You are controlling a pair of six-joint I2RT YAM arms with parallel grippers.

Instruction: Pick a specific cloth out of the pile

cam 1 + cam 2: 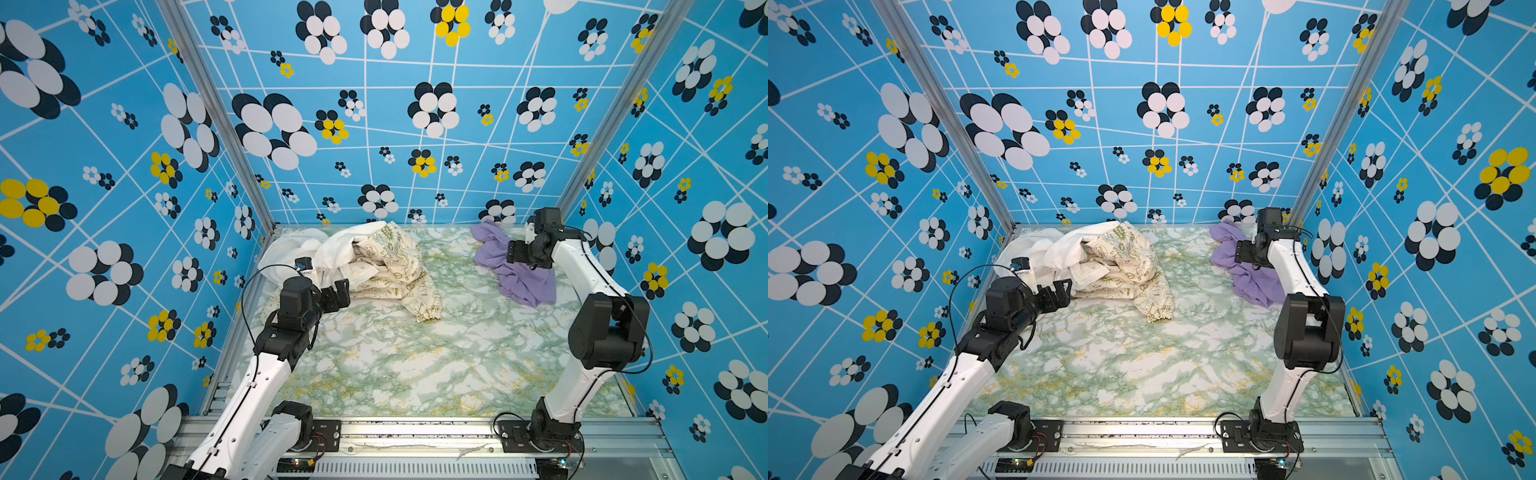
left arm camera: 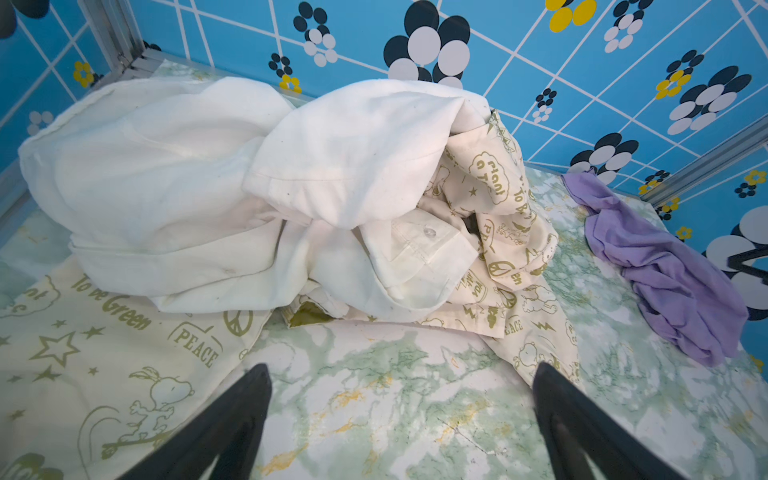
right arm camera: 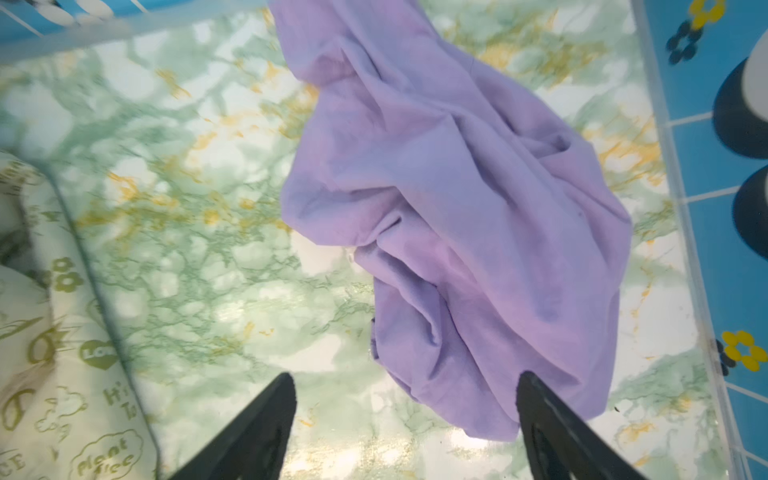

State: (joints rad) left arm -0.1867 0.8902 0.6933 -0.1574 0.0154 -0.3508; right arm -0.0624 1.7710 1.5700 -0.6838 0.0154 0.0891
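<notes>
Right tool (image 3: 405,376): jaws spread wide, nothing between them. It hangs over the lavender cloth (image 3: 457,187). One finger (image 3: 548,415) sits at the cloth's edge, possibly touching; the view is blurred.

The cloth lies crumpled on the table (image 1: 415,353) near the far right corner, well apart from the pile (image 1: 374,257).

Left tool (image 2: 401,368): wide open, empty, just short of the pile.

Only the left wrist view shows a buttoned cuff (image 2: 424,241) and an olive-green bit (image 2: 305,316) in the pile.

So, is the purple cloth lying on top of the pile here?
No, in a top view the cloth lies by itself at the far right, with bare table between it and the pile.
</notes>
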